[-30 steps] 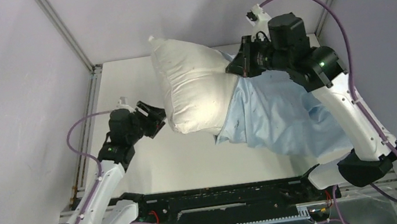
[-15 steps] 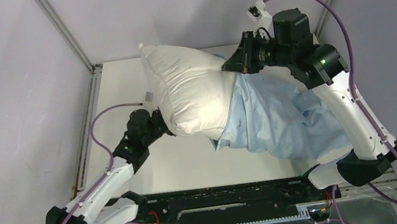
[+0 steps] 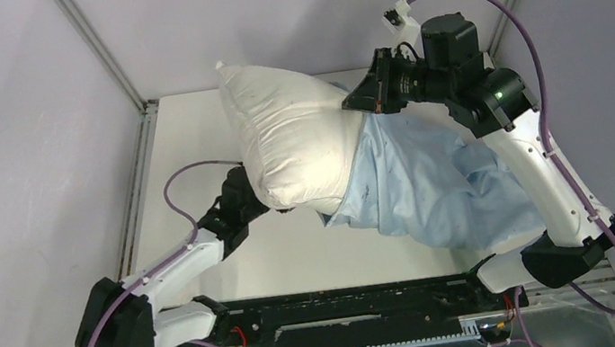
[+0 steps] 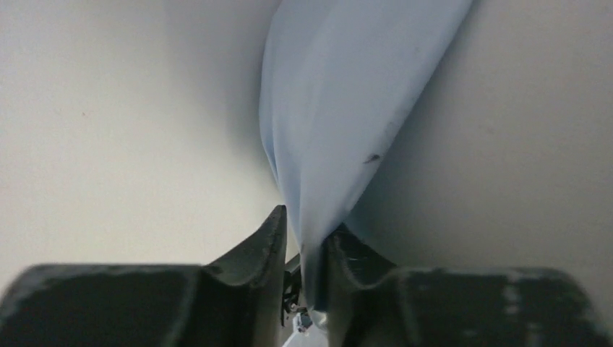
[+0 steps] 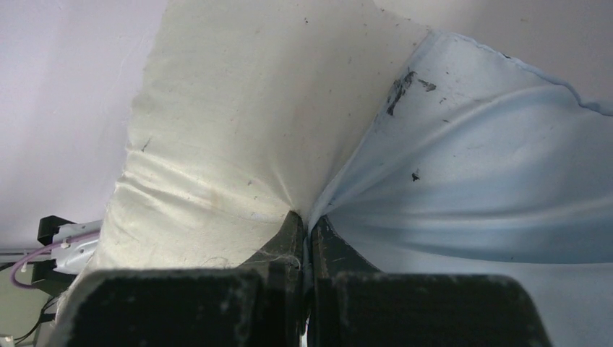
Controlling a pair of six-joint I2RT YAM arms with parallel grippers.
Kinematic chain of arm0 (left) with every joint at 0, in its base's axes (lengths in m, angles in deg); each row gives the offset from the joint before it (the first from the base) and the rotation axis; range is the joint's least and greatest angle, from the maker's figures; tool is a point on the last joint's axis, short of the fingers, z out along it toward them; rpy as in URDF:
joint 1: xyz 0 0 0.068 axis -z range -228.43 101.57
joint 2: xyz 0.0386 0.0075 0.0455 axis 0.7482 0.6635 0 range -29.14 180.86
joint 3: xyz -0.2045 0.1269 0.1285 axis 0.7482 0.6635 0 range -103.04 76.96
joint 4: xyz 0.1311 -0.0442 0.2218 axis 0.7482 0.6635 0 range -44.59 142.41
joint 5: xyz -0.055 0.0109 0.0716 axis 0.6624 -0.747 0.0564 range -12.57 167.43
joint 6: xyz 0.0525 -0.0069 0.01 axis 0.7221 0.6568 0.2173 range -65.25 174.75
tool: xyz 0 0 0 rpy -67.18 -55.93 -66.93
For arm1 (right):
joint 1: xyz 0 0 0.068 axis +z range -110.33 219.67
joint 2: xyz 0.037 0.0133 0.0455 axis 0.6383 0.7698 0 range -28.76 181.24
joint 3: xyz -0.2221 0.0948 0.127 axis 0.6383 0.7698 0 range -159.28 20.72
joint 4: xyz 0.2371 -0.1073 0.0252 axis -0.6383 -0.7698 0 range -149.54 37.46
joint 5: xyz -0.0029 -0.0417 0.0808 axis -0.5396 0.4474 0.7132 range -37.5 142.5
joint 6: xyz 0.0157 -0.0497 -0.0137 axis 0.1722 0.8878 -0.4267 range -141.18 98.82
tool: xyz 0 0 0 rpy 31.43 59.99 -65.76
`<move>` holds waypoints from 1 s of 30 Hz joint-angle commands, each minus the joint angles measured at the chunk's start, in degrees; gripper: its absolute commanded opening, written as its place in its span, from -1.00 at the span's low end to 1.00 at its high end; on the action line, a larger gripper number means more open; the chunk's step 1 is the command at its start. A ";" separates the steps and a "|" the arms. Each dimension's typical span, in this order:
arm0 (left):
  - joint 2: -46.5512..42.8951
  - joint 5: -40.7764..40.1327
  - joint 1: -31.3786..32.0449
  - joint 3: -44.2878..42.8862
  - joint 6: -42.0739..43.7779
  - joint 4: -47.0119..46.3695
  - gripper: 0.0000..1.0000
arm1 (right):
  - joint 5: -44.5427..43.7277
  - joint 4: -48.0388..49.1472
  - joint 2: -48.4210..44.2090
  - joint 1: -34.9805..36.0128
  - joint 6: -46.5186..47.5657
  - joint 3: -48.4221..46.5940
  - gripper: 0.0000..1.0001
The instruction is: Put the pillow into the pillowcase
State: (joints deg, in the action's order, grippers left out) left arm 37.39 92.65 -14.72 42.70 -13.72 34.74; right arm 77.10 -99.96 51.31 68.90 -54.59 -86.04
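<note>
Top external view: two arms reach in from the near edge of the worktop (image 3: 188,127), and both meet one bundle of cloth over its middle.
Pillowcase (image 3: 433,188): light blue and wrinkled, it spreads from the middle of the worktop toward the right edge and the near right corner. Its open end wraps the right side of the pillow.
Pillow (image 3: 289,135): plump and white, it is lifted and tilted, with one corner pointing toward the far edge. Its right part is inside the blue cloth and its left part is bare.
Right claw (image 5: 308,225): raised over the far half of the worktop, just right of centre, jaws pressed narrow on the pillowcase rim just where blue cloth meets white. Whether pillow fabric is pinched too, I cannot tell.
Left claw (image 4: 303,235): low, under the pillow's near left side, jaws narrow. It is closing on a fold of the pillowcase that rises from between the fingers (image 4: 253,253).
Specks (image 5: 416,175): small dark marks dot both cloths in the right wrist view.
</note>
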 commanded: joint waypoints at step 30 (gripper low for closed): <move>-16.17 -10.71 -1.63 -14.07 9.82 19.74 -1.00 | -34.88 -11.23 -4.24 13.58 11.14 0.35 0.04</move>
State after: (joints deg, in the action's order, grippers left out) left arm 21.78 83.12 -16.12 32.36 -5.59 58.23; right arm 53.41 -105.53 45.52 79.52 -45.91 -81.99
